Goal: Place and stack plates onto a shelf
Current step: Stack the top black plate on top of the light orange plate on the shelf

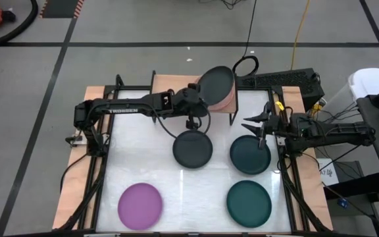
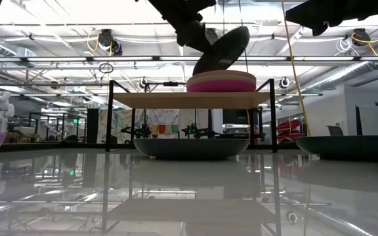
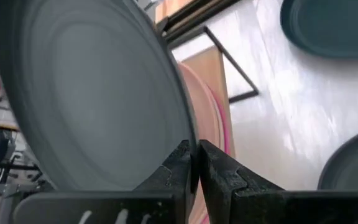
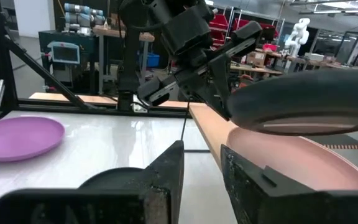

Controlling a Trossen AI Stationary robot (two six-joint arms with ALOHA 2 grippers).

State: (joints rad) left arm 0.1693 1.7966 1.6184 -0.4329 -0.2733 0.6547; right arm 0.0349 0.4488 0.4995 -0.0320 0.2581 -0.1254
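Observation:
My left gripper (image 1: 199, 94) reaches over the wooden shelf (image 1: 170, 84) and is shut on a charcoal plate (image 1: 217, 81). The plate is tilted above a stack of beige, pink and magenta plates (image 2: 222, 81) on the right half of the shelf board (image 2: 176, 99). A second charcoal plate (image 1: 193, 149), two dark teal plates (image 1: 250, 155) (image 1: 249, 202) and a purple plate (image 1: 140, 205) lie flat on the table. My right gripper (image 1: 258, 126) is open and hovers over the nearer-to-shelf teal plate, at the shelf's right end. My left gripper pinches the charcoal plate by its rim (image 3: 191, 134), one finger (image 3: 176, 168) on its hollow face and one on its underside. The fingers come slanting down from the table's left. The plate is tilted, held edge low near the stack (image 2: 202, 65), opposite edge (image 2: 243, 31) raised. Whether it touches the stack I cannot tell.
The shelf's left half (image 1: 166, 82) is bare wood. Black metal frame rails (image 1: 104, 164) run along the table's left and right sides. Cables and a dark box (image 1: 288, 79) lie beyond the table's far right corner. The white table surface (image 1: 176, 191) between the plates is free.

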